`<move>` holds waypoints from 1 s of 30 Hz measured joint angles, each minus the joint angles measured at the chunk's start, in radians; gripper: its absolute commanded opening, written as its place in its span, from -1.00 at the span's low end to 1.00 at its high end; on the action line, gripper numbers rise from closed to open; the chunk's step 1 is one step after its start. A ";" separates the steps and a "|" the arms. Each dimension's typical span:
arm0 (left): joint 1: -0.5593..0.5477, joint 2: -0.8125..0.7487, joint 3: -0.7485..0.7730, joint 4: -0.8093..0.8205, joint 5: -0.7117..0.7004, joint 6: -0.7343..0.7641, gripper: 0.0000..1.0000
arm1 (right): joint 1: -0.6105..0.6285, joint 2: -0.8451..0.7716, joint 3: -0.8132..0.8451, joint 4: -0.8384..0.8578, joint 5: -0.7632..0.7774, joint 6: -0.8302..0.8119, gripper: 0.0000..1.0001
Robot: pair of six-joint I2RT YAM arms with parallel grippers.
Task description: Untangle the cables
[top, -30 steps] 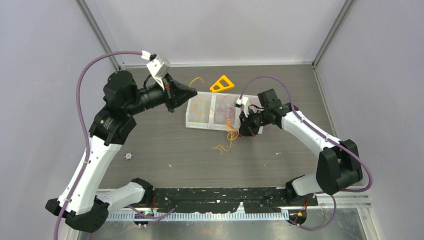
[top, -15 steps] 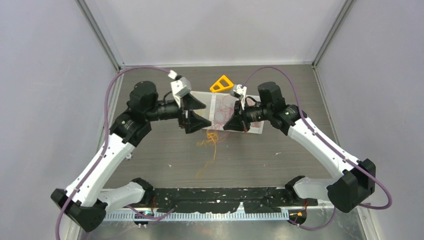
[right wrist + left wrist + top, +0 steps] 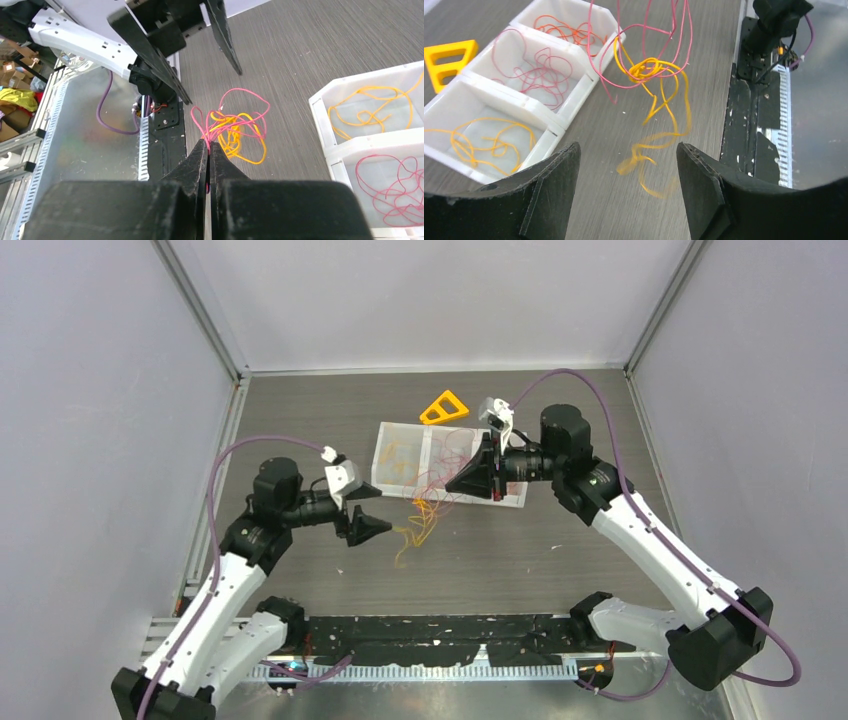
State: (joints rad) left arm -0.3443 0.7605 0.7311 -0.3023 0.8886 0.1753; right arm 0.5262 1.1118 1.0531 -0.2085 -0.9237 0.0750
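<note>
The cables form a tangle (image 3: 424, 512) of red and orange-yellow wires hanging in front of the white tray (image 3: 509, 499). My right gripper (image 3: 207, 145) is shut on the red strands above the knot (image 3: 231, 125), and the orange loops (image 3: 651, 150) dangle down to the table. My left gripper (image 3: 372, 511) is open and holds nothing. It sits low, left of the tangle, and its fingers (image 3: 553, 186) frame the lowest orange strands without touching them. More cables lie sorted in the tray: yellow ones (image 3: 481, 141), red ones (image 3: 540, 75) and orange-red ones (image 3: 570, 29).
A yellow triangular piece (image 3: 444, 407) lies beyond the tray at the back. The three-compartment tray rim (image 3: 320, 107) stands just behind the hanging tangle. The black base rail (image 3: 749, 100) runs along the near table edge. Purple arm hoses (image 3: 240, 452) arch over both arms.
My left gripper opened, let go of its strand and swung from the back of the tray down toward the near side. The right gripper lifted the tangle up and left.
</note>
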 measured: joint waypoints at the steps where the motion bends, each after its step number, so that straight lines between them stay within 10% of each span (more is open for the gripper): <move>1: -0.013 0.020 -0.003 0.002 -0.005 0.018 0.41 | 0.000 0.000 0.003 -0.002 -0.008 -0.002 -0.89; 16: -0.271 0.146 -0.023 0.362 -0.156 -0.064 -0.10 | 0.028 -0.016 0.100 -0.021 -0.073 -0.114 -0.89; 21: -0.305 0.158 -0.014 0.426 -0.196 -0.125 -0.97 | 0.028 -0.021 0.111 -0.068 -0.072 -0.153 -0.89; 23: -0.325 0.158 -0.002 0.433 -0.192 -0.149 -1.00 | 0.028 -0.021 0.111 -0.092 -0.067 -0.166 -0.89; 30: -0.341 0.156 0.084 0.376 -0.196 -0.264 -1.00 | -0.014 0.000 0.115 -0.196 -0.024 -0.215 0.12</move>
State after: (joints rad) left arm -0.6853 0.9169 0.8150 0.0734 0.6926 -0.0883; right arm 0.5121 1.1114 1.1683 -0.4049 -0.9478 -0.1398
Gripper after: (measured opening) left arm 0.012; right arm 0.301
